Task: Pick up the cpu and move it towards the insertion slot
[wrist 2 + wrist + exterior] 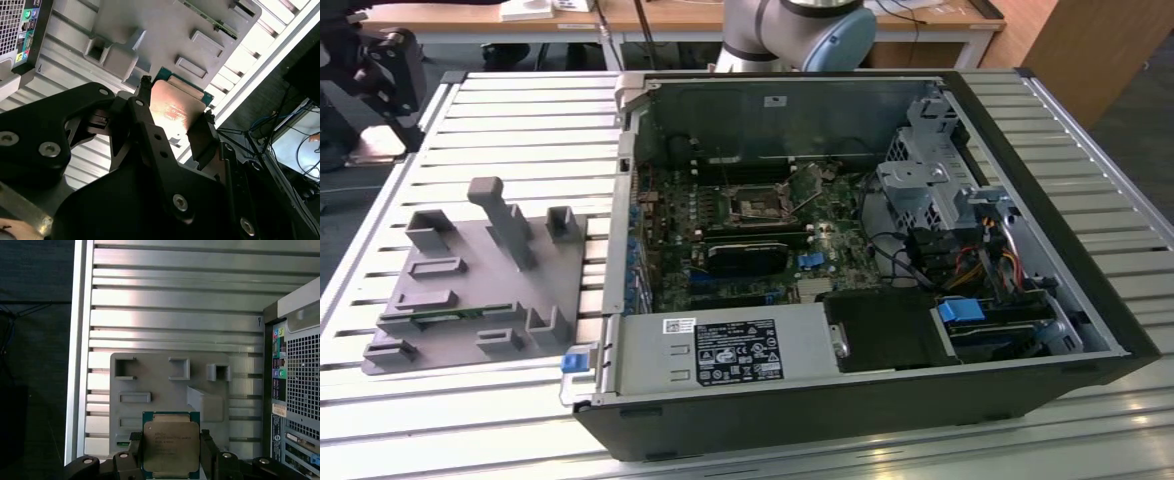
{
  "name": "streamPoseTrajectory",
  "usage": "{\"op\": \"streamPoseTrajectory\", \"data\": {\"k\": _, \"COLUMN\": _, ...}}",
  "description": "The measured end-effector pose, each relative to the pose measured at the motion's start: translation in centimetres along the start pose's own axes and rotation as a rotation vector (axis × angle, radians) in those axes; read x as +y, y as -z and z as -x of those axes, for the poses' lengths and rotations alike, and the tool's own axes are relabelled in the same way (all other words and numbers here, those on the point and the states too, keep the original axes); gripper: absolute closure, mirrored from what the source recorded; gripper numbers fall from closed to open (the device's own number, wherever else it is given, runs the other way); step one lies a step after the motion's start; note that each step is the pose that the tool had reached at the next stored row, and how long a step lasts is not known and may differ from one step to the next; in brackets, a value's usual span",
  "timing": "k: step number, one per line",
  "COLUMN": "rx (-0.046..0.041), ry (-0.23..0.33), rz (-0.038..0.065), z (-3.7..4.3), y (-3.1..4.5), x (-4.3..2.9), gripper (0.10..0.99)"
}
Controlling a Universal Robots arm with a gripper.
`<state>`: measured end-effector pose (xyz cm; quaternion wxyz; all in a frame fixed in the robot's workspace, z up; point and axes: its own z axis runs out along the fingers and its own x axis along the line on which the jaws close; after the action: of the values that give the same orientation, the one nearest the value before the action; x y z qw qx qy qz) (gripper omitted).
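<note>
The end effector (170,440) is closed on the cpu (171,447), and both wrist views show it. Its two black fingers (135,451) press on two opposite sides of the cpu, one on each side. In the second wrist view the end effector (175,120) holds the cpu (176,107) the same way, and the shiny top glows a bit orange there. The cpu is a flat square with a silver top and a green rim. It is up in the air, apart from the grey tray (165,385) seen behind it. The tray (150,25) has small pockets and raised blocks. In the exterior view the tray (467,255) lies flat on the tabletop (520,110), near the tabletop's edge on the exterior view's left. A thin green memory strip (447,317) lies in one of its pockets. The tabletop is made of long silver slats. Just beside the tray is a big black computer case (881,400), lying with its open side up. It fills the middle of the tabletop and reaches toward the edge on the exterior view's right. Inside lies a green board (667,230), and near the board's middle is the square slot (758,207). The arm (801,30) shows by the far edge of the tabletop, behind the case.
</note>
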<state>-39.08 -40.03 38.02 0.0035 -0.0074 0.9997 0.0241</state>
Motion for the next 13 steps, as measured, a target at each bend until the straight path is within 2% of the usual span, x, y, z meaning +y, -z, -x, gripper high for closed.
{"op": "streamPoseTrajectory", "data": {"k": 4, "rx": 0.0000, "ry": 0.000, "rz": 0.000, "z": 0.68, "y": -0.01, "x": 0.07, "gripper": 0.545}}
{"op": "streamPoseTrajectory", "data": {"k": 13, "rx": 0.0000, "ry": 0.000, "rz": 0.000, "z": 1.64, "y": -0.04, "x": 0.67, "gripper": 0.545}}
